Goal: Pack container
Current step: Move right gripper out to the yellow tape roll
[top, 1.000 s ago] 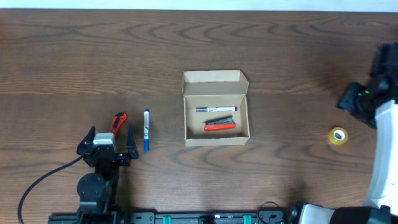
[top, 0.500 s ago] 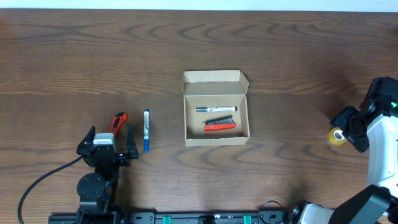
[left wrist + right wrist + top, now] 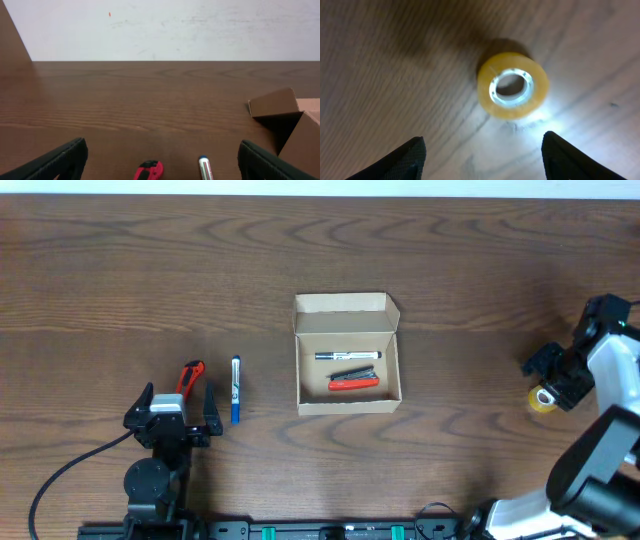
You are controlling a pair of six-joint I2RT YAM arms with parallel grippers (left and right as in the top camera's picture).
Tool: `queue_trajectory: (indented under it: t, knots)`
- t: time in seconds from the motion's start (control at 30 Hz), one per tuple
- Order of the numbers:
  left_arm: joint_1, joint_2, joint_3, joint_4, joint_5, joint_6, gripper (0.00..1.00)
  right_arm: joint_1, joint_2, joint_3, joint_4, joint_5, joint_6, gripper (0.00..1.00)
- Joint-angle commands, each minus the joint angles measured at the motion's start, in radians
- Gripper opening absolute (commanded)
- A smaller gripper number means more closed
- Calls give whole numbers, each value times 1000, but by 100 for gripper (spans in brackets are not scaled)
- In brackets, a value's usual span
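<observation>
The tan cardboard container (image 3: 347,302) stands open mid-table with a marker (image 3: 348,355) and a red tool (image 3: 354,382) inside. It also shows at the right edge of the left wrist view (image 3: 280,112). A red cutter (image 3: 190,375) and a blue-capped marker (image 3: 235,388) lie left of it, both seen in the left wrist view, cutter (image 3: 149,170) and marker (image 3: 205,167). My left gripper (image 3: 178,416) is open just in front of them. My right gripper (image 3: 549,379) is open above a yellow tape roll (image 3: 513,85), which lies flat on the table (image 3: 545,400).
A black cable (image 3: 60,480) runs from the left gripper at the front left. A pale wall (image 3: 165,30) stands behind the table's far edge.
My right arm has come down and toward the tape roll at the right edge, and now partly covers it from above. The left arm has not moved.
</observation>
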Motion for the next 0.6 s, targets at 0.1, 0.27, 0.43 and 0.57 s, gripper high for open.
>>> queue_trajectory:
  t: [0.1,0.27,0.43,0.57]
  knots:
    - [4,-6,-34,-15,8,-33,95,-9,70,40,6,-8,-16,68]
    - [4,-6,-34,-15,8,-49,95,-8,100,40,16,3,-19,68]
    - [4,-6,-34,-15,8,-49,95,-8,107,40,38,3,-43,68]
    - [4,-6,-34,-15,8,-49,95,-8,108,40,60,10,-45,68]
